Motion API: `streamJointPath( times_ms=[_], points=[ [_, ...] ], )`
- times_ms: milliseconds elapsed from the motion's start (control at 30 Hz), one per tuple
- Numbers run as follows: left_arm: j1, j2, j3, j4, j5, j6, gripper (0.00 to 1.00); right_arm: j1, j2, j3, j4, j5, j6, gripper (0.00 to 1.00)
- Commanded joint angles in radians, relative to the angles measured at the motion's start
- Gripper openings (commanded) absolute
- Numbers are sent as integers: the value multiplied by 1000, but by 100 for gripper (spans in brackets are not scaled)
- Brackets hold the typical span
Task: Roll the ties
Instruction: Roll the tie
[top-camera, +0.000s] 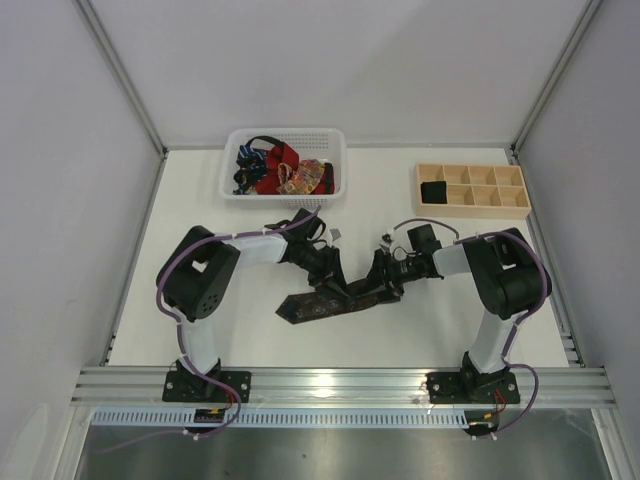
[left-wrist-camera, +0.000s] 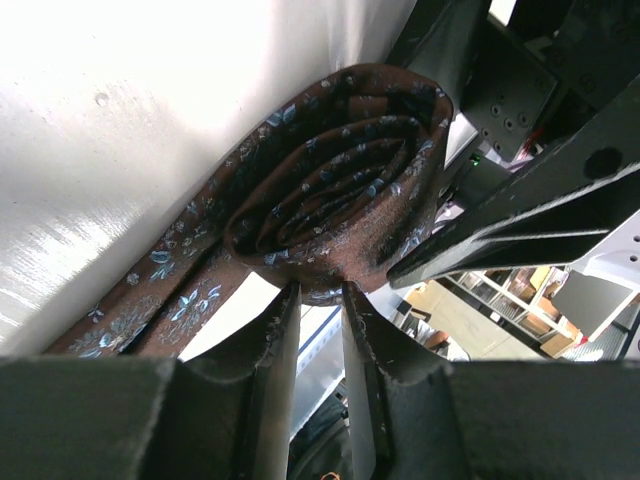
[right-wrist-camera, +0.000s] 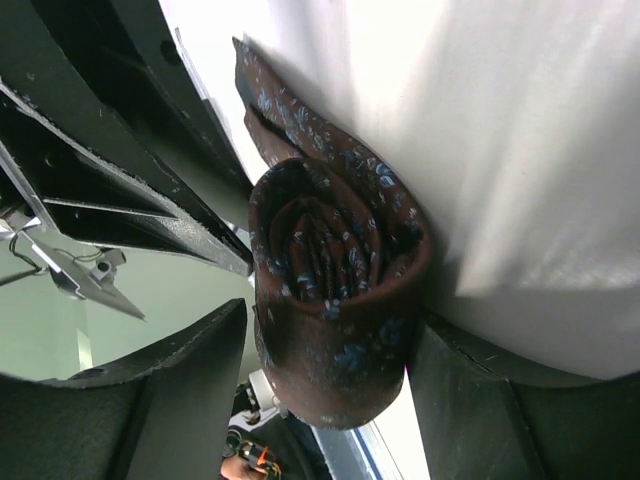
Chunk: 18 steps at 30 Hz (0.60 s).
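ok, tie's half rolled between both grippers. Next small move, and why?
Probably close the right gripper onto the brown tie roll: its jaws straddle it with a gap, while the left gripper only pinches its edge. The pointed tail lies unrolled on the table, so rolling isn't done.

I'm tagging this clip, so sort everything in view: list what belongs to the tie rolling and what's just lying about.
Job: dark brown patterned tie, partly rolled; left claw; right claw; heaped ties, red among them.
Lying about: white mesh basket holding that heap; wooden compartment tray; black item in its corner cell.
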Motion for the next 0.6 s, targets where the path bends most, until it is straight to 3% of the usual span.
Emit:
streamJointPath(
  times_ms=[0, 233, 567],
  points=[
    [-8, 10, 4, 18, -1, -7, 28, 23, 32, -32, 84, 52, 18, 68],
    [-9, 13, -1, 15, -1, -6, 28, 38, 20, -50, 174, 92, 98, 62],
    [-6, 8, -1, 12, -1, 10, 28, 51, -29, -52, 136, 146, 115, 47]
  ],
)
